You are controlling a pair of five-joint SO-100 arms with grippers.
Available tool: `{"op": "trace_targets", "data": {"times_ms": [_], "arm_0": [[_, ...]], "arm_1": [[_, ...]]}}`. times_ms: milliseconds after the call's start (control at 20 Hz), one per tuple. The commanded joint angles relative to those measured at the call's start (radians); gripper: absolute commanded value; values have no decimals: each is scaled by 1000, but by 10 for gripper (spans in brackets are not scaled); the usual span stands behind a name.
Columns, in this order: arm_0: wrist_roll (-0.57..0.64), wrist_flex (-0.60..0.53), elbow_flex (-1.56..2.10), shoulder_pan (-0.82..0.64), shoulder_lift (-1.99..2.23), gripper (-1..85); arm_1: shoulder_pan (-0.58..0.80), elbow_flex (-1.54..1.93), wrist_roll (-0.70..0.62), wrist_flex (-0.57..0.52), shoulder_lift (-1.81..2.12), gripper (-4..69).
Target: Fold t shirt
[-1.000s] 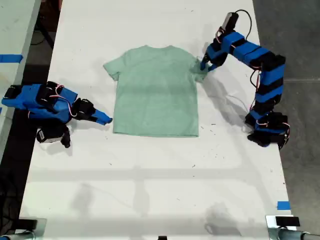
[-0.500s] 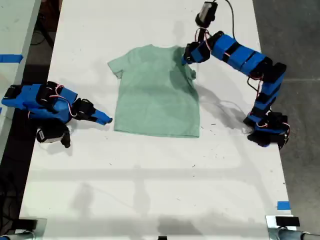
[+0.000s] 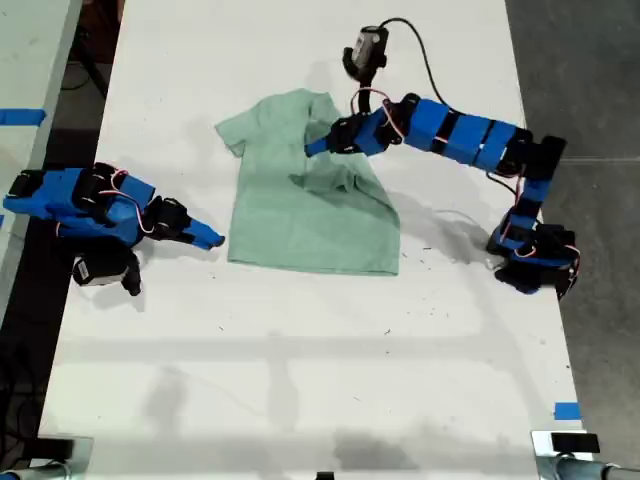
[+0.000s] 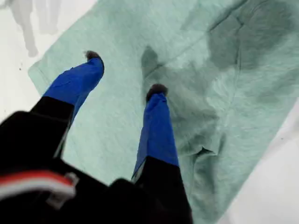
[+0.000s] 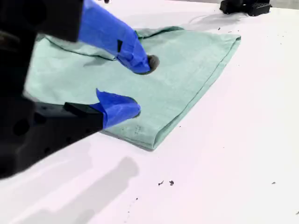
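Observation:
The pale mint-green t shirt [image 3: 300,215] lies flat on the white table [image 3: 300,350], neck toward the far edge. Its sleeve on the exterior view's right is folded inward over the chest, leaving a rumpled flap [image 3: 352,178]. My first gripper [image 3: 318,146] hovers over the upper chest with its jaws open and only cloth [image 4: 224,93] below the fingertips [image 4: 156,89]. My second gripper [image 3: 207,239] rests low on the table at the exterior view's left, open [image 5: 140,86], just beside the shirt's hem corner [image 5: 154,140] and not touching it.
The first arm's base [image 3: 535,262] stands on the table at the exterior view's right, also seen as a dark base [image 5: 245,6]. A blue tape mark [image 3: 566,410] sits near the table's front corner on the exterior view's right. Dark floor borders both long sides.
My first arm swept toward the exterior view's left, dragging the shirt's sleeve from the side over onto the chest. The second arm has not moved.

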Motion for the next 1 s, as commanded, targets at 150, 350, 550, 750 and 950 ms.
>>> {"op": "trace_targets", "data": {"times_ms": [150, 350, 550, 750, 950], "arm_0": [[12, 5, 0, -3, 6, 113], [12, 5, 0, -3, 6, 113], [12, 5, 0, -3, 6, 113], [12, 5, 0, -3, 6, 114], [12, 5, 2, -2, 6, 114]], "arm_1": [[192, 316, 2, 186, 584, 16], [132, 1083, 153, 26, 1313, 20], [-3, 1632, 310, 141, 2063, 21], [-135, 1855, 456, 163, 2052, 21], [-74, 1902, 755, 311, 2052, 20]]}}
